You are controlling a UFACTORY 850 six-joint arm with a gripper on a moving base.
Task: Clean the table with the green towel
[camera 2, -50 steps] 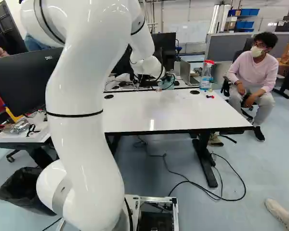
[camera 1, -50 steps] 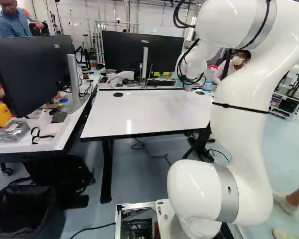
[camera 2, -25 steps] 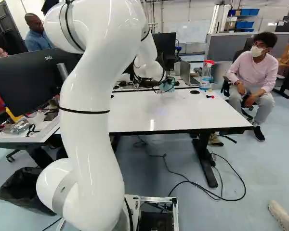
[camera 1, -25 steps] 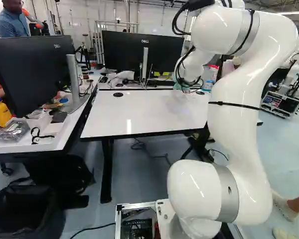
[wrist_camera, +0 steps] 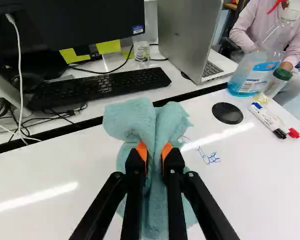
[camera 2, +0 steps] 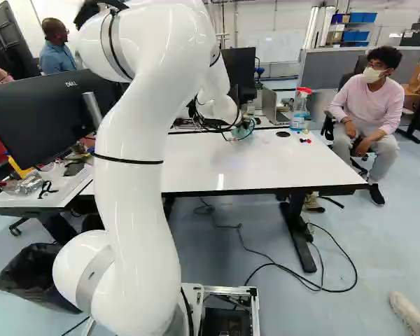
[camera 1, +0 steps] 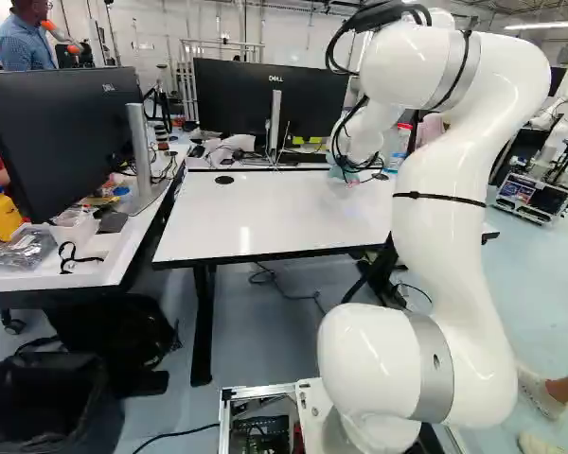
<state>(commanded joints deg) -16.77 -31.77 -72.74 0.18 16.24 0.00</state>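
Note:
At the far edge of the white table (camera 2: pixel 266 164), my gripper (camera 2: pixel 241 130) is low over the top, partly hidden by cables in the right base view. In the wrist view my gripper (wrist_camera: pixel 155 155) is shut on the green towel (wrist_camera: pixel 135 120), its orange pads pinching the cloth from two sides. The towel bunches up ahead of the fingers and spreads under them onto the tabletop. Blue pen scribbles (wrist_camera: pixel 208 157) show on the table just beside the towel, with fainter marks partly behind it.
Beyond the scribbles are a black cable cap (wrist_camera: pixel 227 113), markers (wrist_camera: pixel 268 121) and a spray bottle (wrist_camera: pixel 260 62). A keyboard (wrist_camera: pixel 100 87), laptop (wrist_camera: pixel 190 40) and monitor (camera 1: pixel 270 97) stand on the desk behind. Another robot (camera 1: pixel 559 118) stands at the right of the left base view.
The arm has shifted against its lowest joint: its upper part moved left in the left base view and right in the right base view. The gripper, still holding the towel, came slightly nearer.

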